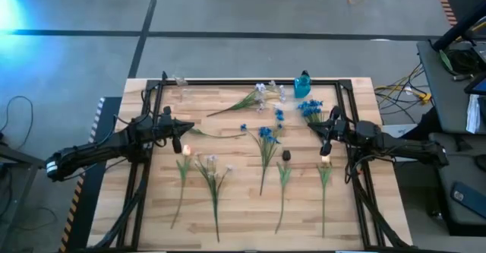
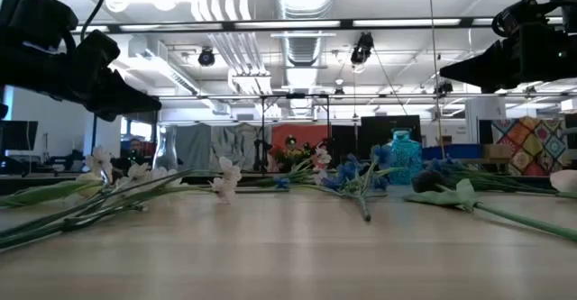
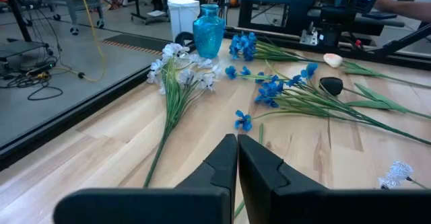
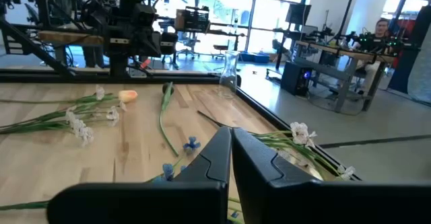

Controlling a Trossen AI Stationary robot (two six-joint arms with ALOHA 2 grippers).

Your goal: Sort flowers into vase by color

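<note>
Loose flowers lie flat on the wooden table (image 1: 228,207). A white-lilac bunch (image 1: 258,95) and blue blossoms (image 1: 310,109) are at the far side, and more blue blossoms (image 1: 266,135) are in the middle. Peach buds (image 1: 187,148) (image 1: 326,160) and a pale flower (image 1: 211,162) lie nearer. A blue vase (image 1: 303,84) stands at the far right and a clear vase (image 4: 229,72) at the far left. My left gripper (image 3: 237,138) is shut above the table's left half. My right gripper (image 4: 230,131) is shut above the right half. Neither touches anything.
A dark bud (image 1: 287,155) lies near the middle among the stems. A black frame rail (image 1: 250,82) runs along the far edge and down both sides of the table. Bare wood shows along the near edge between the stem ends.
</note>
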